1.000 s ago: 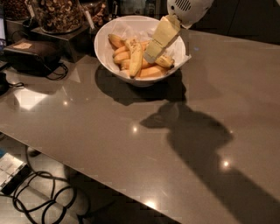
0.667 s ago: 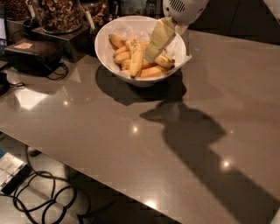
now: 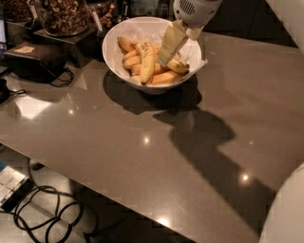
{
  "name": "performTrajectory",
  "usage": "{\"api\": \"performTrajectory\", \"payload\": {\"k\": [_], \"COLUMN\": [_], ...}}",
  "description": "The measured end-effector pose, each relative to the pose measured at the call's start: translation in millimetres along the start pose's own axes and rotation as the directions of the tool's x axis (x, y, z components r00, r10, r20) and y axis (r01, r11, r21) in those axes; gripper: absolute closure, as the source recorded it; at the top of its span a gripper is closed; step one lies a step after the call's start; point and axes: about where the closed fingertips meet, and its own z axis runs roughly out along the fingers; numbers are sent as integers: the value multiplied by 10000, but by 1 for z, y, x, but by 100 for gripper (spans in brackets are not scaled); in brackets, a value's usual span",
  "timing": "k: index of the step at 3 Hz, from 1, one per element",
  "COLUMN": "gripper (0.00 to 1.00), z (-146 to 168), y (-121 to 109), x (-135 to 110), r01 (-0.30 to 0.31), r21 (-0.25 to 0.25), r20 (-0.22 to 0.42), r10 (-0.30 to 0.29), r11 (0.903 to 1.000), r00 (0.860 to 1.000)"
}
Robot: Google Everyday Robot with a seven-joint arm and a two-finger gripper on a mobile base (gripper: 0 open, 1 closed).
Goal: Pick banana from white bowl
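Note:
The white bowl [image 3: 124,65] stands at the back of the grey table, lined with white paper and holding several bananas. The short, dark-ended banana [image 3: 179,66] lies at the bowl's right side. A longer, paler banana [image 3: 147,61] lies across the middle, with plain orange-yellow ones under it. My gripper [image 3: 164,58] reaches down from the top of the camera view into the bowl. Its pale tip is just left of the short banana and seems to touch the pile. Nothing is lifted.
Glass jars of nuts [image 3: 61,14] stand on a dark stand at the back left. A black device [image 3: 33,59] with cables sits on the table's left. The table's front edge runs diagonally, with cables on the floor [image 3: 47,213]. A white robot part [image 3: 285,213] is at bottom right.
The gripper has moved slightly left and lower into the bowl, closer to the bananas. The bananas and bowl have not moved.

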Motion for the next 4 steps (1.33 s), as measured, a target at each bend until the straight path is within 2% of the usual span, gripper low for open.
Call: {"api": "performTrajectory", "payload": {"k": [1,3,4], "gripper": [27,44,43], "z": [8,28,36], "y": [-5,-10,-13], "x": [-5,-13,-13], "r01": [-79,-189,-294], "r21": [72,124,124], "r20": [-171,-603,-778], "r10": [81,196,303], "r11": [9999,9997,9995], "r00": [9998,9980,9965]}}
